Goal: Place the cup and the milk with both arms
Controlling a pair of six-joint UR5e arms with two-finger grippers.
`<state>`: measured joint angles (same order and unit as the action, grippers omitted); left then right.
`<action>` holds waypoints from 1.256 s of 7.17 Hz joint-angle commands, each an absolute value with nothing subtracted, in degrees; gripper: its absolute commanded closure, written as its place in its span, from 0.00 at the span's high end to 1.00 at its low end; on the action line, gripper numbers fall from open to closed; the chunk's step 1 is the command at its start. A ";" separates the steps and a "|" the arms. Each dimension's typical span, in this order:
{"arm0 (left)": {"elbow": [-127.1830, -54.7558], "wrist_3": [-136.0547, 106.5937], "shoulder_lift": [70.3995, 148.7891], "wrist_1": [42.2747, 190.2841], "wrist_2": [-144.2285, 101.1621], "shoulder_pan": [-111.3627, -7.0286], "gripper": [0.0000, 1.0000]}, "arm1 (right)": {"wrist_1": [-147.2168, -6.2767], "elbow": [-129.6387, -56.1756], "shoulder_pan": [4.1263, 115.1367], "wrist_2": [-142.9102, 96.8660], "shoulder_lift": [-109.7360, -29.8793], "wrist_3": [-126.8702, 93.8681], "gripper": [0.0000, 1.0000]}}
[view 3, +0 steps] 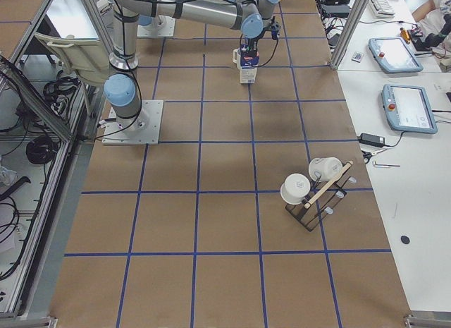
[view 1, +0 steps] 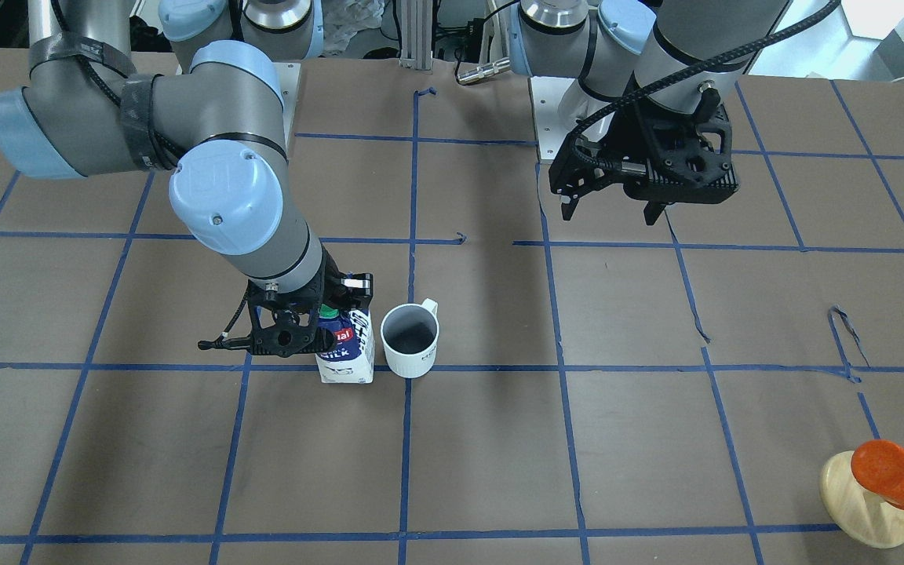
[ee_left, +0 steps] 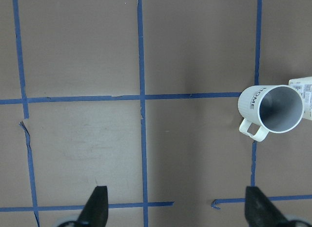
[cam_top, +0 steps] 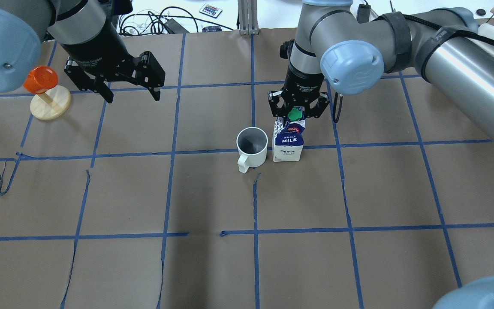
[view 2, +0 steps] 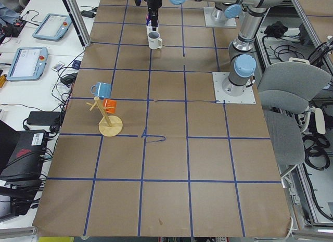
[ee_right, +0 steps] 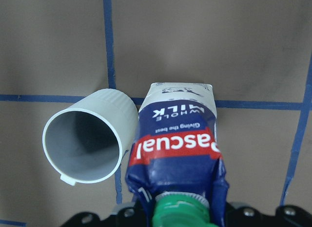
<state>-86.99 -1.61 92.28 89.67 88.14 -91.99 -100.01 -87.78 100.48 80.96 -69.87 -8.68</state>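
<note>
— Spot the milk (cam_top: 287, 143)?
— Yes. Standing up on the counter (cam_top: 212, 193), near the middle, just beside the cup (cam_top: 252, 146). Maybe touching it; hard to tell.
— And the right tool (cam_top: 297, 113)?
— Sitting right over the milk's top, one jaw on each side, by the green cap (cam_top: 294, 114). Squeezing it, not just close.
— And the left tool (cam_top: 133, 98)?
— Spread wide, holding nothing, up in the air, well away from the cup.
— How to handle the milk?
— Probably light, with soft card walls. Squeeze gently, or get a dent. Tall and thin too, so easy to tip. Better to take hold on the flat sides below the folded top, not on the cap.
— And the cup?
— Looks hard and smooth, maybe slippery, and could break if dropped. Grab over the rim, one jaw in, one out, away from the handle. Mind the milk so close by.
</note>
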 commanded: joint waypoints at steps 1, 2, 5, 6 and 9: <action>-87.01 -1.67 92.02 89.56 88.15 -91.58 1.00 | -100.55 -87.63 100.72 80.95 -69.78 -8.79 0.66; -87.01 -1.67 92.02 89.56 88.07 -90.71 1.00 | -102.98 -87.54 100.72 80.86 -69.96 -8.88 0.92; -87.19 -1.67 92.02 89.56 87.80 -90.44 1.00 | -103.36 -87.28 99.41 81.12 -72.49 -8.79 1.00; -87.27 -1.67 92.02 89.56 87.89 -90.44 1.00 | -103.01 -87.28 98.45 81.99 -75.55 -8.70 1.00; -87.28 -1.67 92.02 89.56 87.98 -90.44 1.00 | -96.51 -87.62 93.88 88.56 -83.12 -2.41 1.00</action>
